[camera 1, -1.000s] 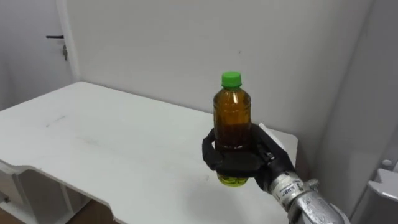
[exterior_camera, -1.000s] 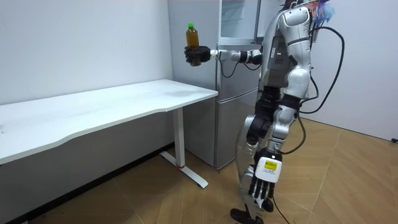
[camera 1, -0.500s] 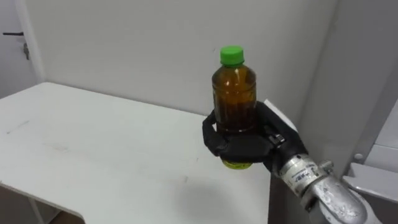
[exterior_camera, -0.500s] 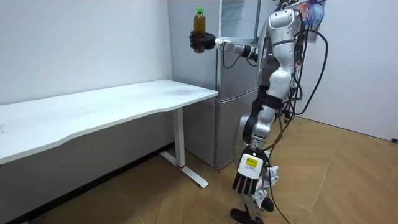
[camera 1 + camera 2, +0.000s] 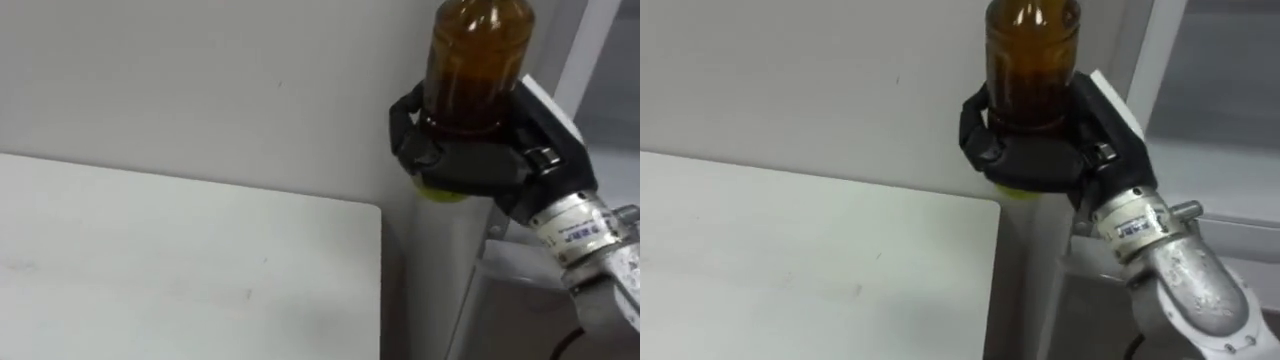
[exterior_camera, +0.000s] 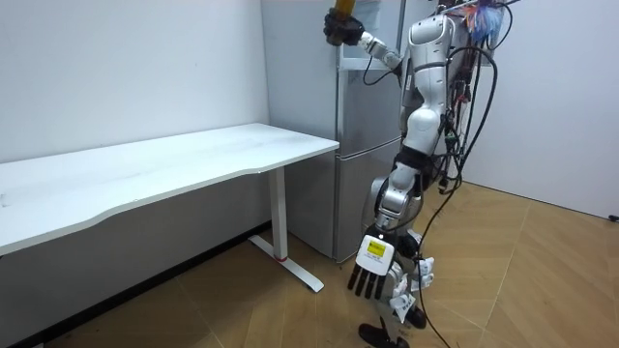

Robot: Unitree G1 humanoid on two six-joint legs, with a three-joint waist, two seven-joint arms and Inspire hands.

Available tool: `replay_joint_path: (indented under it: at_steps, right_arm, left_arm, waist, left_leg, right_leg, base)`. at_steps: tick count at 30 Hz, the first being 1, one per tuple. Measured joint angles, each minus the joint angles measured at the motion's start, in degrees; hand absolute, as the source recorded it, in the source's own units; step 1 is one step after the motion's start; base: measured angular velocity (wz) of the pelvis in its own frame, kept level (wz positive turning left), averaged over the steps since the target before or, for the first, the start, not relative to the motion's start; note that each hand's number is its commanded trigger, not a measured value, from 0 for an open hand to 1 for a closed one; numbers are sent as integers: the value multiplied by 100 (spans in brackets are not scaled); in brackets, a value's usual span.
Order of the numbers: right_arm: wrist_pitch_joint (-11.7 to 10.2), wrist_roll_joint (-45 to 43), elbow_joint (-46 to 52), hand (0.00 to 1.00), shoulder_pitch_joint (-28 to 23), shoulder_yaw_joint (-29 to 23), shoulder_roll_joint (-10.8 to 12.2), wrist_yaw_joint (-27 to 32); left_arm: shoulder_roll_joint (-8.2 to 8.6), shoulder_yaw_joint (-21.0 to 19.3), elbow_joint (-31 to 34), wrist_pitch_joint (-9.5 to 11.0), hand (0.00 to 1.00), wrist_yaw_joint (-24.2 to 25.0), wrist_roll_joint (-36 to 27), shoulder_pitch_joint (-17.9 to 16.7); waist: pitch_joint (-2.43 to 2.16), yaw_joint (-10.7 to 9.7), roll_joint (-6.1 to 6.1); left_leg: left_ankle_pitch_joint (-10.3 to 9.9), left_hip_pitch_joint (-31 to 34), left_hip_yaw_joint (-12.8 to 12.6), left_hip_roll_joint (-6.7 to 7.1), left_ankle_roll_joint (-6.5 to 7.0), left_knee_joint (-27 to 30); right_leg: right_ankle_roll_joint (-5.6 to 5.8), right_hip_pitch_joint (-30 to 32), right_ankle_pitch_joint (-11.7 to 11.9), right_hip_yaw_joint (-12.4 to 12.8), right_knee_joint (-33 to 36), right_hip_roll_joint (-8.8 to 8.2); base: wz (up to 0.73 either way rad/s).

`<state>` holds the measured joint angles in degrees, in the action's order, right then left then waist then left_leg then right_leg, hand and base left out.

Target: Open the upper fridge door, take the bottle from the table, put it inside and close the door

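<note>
Gripping the brown bottle (image 5: 478, 58) round its lower half, the right hand (image 5: 480, 160) is holding it upright and high in the air, with the dark fingers (image 5: 412, 140) curling round the front of it and the thumb side wrapping it from the other side. A strip of yellow-green label (image 5: 440, 192) is peeking out beneath the fingers, and the top of the bottle is running out past the upper edge of both eye views. The bottle is hanging clear of the white table (image 5: 180, 260), above and just past its far corner, close in front of the grey fridge (image 6: 366, 145). In the room view the robot is standing on the wooden floor (image 6: 242, 309) right beside the fridge, which is standing just beside the table's end against the pale wall (image 5: 200, 80), and its right arm is reaching up towards the room view's left so that the bottle is sitting level with the fridge's upper part. The left hand (image 6: 371, 280) is hanging low beside the legs, its fingers straight and slightly spread, holding nothing
</note>
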<state>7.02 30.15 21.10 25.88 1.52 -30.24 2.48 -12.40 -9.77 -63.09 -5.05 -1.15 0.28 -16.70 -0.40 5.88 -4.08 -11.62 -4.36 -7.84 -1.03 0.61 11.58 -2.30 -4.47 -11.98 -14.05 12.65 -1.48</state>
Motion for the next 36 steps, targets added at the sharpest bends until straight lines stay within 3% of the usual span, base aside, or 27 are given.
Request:
replay_joint_path:
  at_steps: [5,9,13,15,18,20,24,31,36]
  right_arm:
    - [-26,114,438,100,-2,-521,-3,305]
    - [-173,132,422,100,-82,-856,-3,695]
    - [-234,131,409,100,-417,-1010,-5,866]
    - [-231,117,377,100,-726,-1144,-5,880]
    - [-224,82,127,100,-807,-1210,-23,1002]
    - [-224,111,-65,100,-806,-1279,-99,1080]
    - [-214,137,-382,100,-811,-1395,-131,1340]
    - [-214,448,-562,100,-872,-1644,-134,1673]
    - [-201,912,-987,100,-909,-1650,-146,1843]
  left_arm:
    - [16,-146,27,49,0,-5,49,-128]
    - [17,-150,20,80,0,-91,37,-167]
    - [13,-156,4,84,0,-114,39,-200]
    - [13,-267,3,102,0,-111,40,-202]
    - [10,-373,0,104,0,-105,38,-248]
    - [2,-371,4,137,0,-105,37,-252]
    - [-11,-366,-2,150,0,-107,37,-253]
    - [7,-371,-11,143,0,-173,41,-276]
    - [12,-379,-6,115,0,-254,38,-334]
  waist:
    - [-9,-252,-9]
    - [-16,-407,-20]
    - [-2,-433,-13]
    - [19,-474,-56]
    - [33,-572,-111]
    - [48,-581,-150]
    - [19,-613,-238]
    - [29,-608,-183]
    - [10,-627,-132]
  left_leg:
    - [-33,-38,-3,-11,-3,7]
    - [-33,-59,-40,-19,-3,7]
    - [-65,-138,-126,-48,-30,-8]
    - [-66,-182,-143,-54,-33,-22]
    - [-66,-202,-140,-47,-33,-18]
    - [-67,-197,-140,-42,-32,-19]
    - [-84,-181,-140,-44,-33,-24]
    - [-89,-167,-142,-45,-32,-15]
    - [-89,-170,-138,-54,-33,-22]
  right_leg:
    - [1,-51,0,-4,-9,9]
    - [0,-58,1,63,3,21]
    - [-15,-76,10,146,14,57]
    - [-20,-104,13,178,-3,69]
    - [-21,-123,11,213,-75,74]
    - [-20,-123,11,236,-97,78]
    - [-15,-119,16,248,-101,90]
    - [-12,-150,18,223,-101,85]
    - [-12,-139,17,143,-90,81]
  base:
    - [-2]
    - [-6]
    - [-16]
    - [-5]
    - [-5]
    - [-5]
    - [0]
    - [0]
    - [0]
